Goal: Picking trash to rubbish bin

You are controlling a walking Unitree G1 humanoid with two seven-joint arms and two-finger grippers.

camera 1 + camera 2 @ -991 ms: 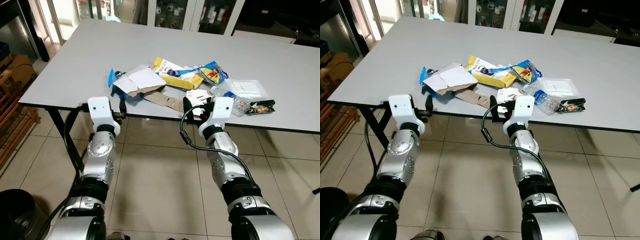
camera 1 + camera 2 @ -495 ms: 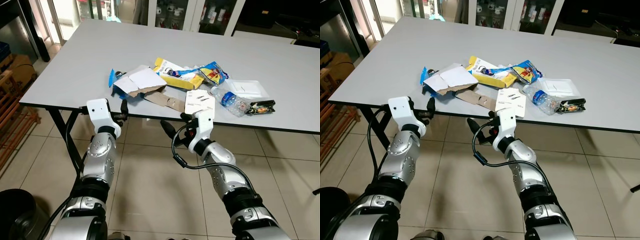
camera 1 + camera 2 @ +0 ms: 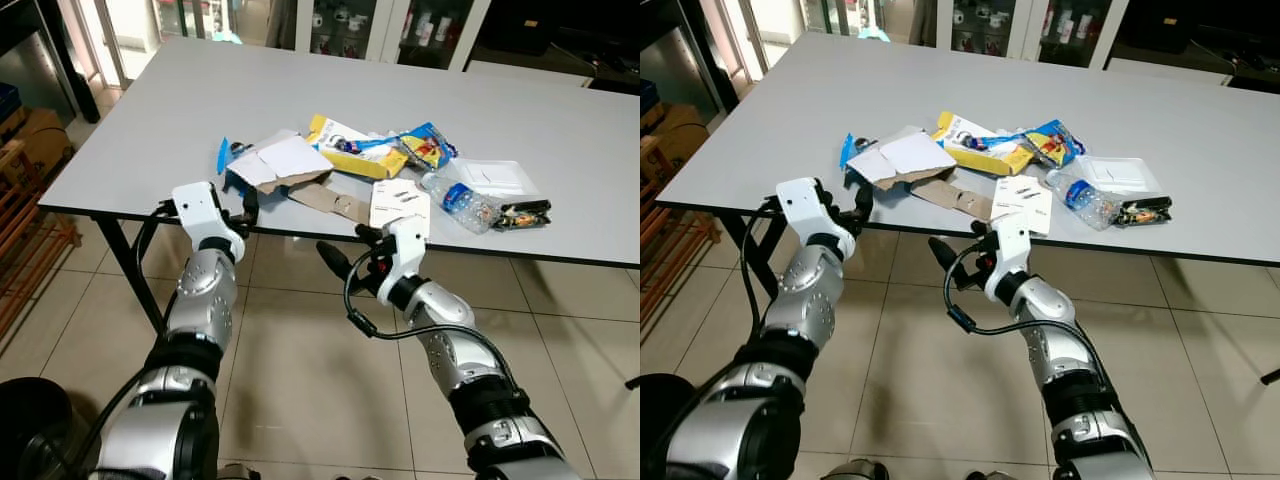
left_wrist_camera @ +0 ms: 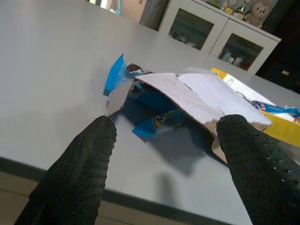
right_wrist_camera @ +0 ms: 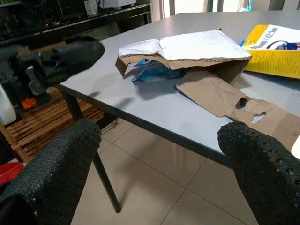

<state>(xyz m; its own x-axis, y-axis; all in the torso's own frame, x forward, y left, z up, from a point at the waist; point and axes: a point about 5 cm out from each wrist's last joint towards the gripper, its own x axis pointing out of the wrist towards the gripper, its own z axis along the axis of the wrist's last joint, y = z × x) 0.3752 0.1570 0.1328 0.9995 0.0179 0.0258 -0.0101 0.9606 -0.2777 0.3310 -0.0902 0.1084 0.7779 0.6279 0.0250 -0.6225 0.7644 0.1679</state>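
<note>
A pile of trash lies on the grey table: torn cardboard with white paper over a blue wrapper, a yellow box, a snack bag, a plastic bottle and a white card. My left gripper is open at the table's front edge, pointing at the torn cardboard, with nothing between its fingers. Just below and in front of the edge, under the card, my right gripper is open and holds nothing.
A clear plastic tray and a dark wrapper lie at the pile's right end. A dark round bin stands on the tiled floor at lower left. A wooden rack stands left of the table; black table legs run under the edge.
My left gripper has barely shifted at the table edge near the torn cardboard. My right gripper dropped from the edge and swung left a second ago, then held still.
</note>
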